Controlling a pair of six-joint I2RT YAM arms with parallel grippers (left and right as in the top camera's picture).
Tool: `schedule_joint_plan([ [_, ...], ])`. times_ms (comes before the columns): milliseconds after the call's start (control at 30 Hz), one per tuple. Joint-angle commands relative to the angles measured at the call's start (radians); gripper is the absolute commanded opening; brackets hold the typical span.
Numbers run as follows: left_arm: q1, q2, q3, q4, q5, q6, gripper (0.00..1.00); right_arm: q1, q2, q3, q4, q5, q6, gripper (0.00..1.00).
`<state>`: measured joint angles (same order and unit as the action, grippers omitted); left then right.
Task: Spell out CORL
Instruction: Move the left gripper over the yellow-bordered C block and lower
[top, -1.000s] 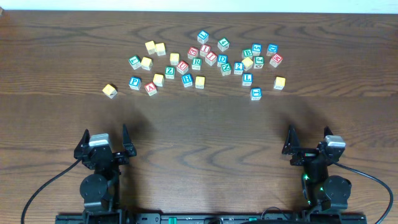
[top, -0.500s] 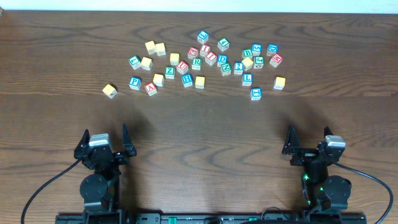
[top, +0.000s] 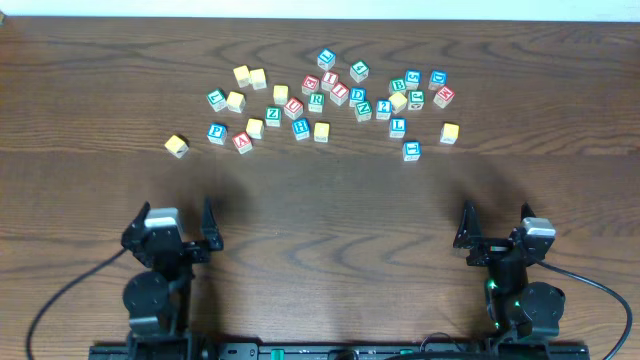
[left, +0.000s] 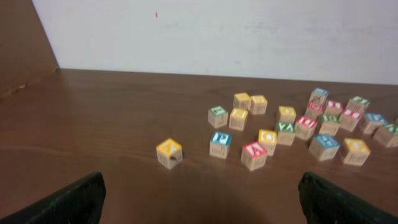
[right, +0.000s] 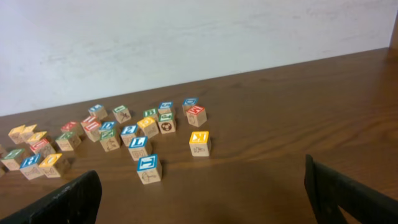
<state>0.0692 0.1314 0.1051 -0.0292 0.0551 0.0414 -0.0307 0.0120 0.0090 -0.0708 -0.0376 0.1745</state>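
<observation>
Many small wooden letter blocks lie scattered across the far middle of the table. Among them are a blue L block (top: 397, 127) and a green R block (top: 316, 100); most other letters are too small to read. A lone yellow block (top: 177, 146) sits at the left of the group and also shows in the left wrist view (left: 168, 153). My left gripper (top: 172, 216) is open and empty near the front left, well short of the blocks. My right gripper (top: 497, 216) is open and empty near the front right. The nearest block to it is a blue one (right: 148, 168).
A pale wall runs behind the table's far edge (left: 186, 70). Bare dark wood (top: 320, 220) lies between the grippers and the block cluster. A yellow block (right: 199, 142) stands at the right end of the cluster.
My left gripper has shifted slightly forward and to the right. The right arm and the blocks have not moved.
</observation>
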Motion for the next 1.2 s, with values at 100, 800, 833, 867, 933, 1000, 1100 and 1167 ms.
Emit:
schedule_joint_plan([
  [100,-0.004,0.401,0.377,-0.015,0.163,-0.02,0.98,-0.015,-0.005,-0.003,0.0,-0.006,-0.008,0.99],
  [800,-0.095,1.603,1.511,-0.74,0.247,0.048,0.97,-0.015,-0.005,-0.003,0.0,-0.006,-0.008,0.99],
  [833,-0.095,1.616,1.511,-0.741,0.251,0.048,0.98,-0.015,-0.005,-0.003,0.0,-0.006,-0.008,0.99],
  [867,-0.095,1.628,1.511,-0.745,0.252,0.048,0.98,-0.015,-0.005,-0.003,0.0,-0.006,-0.008,0.99],
  [933,-0.095,1.641,1.501,-0.734,0.251,0.048,0.98,-0.015,-0.005,-0.003,0.0,-0.006,-0.008,0.99],
  [1000,-0.095,1.663,1.501,-0.717,0.243,0.048,0.98,-0.015,-0.005,-0.003,0.0,-0.006,-0.008,0.99],
  [1100,-0.095,1.717,1.501,-0.69,0.217,0.048,0.77,-0.015,-0.005,-0.003,0.0,-0.006,-0.008,0.99],
  [1167,-0.1,1.752,1.501,-0.679,0.216,0.048,0.67,-0.015,-0.005,-0.003,0.0,-0.006,-0.008,0.99],
])
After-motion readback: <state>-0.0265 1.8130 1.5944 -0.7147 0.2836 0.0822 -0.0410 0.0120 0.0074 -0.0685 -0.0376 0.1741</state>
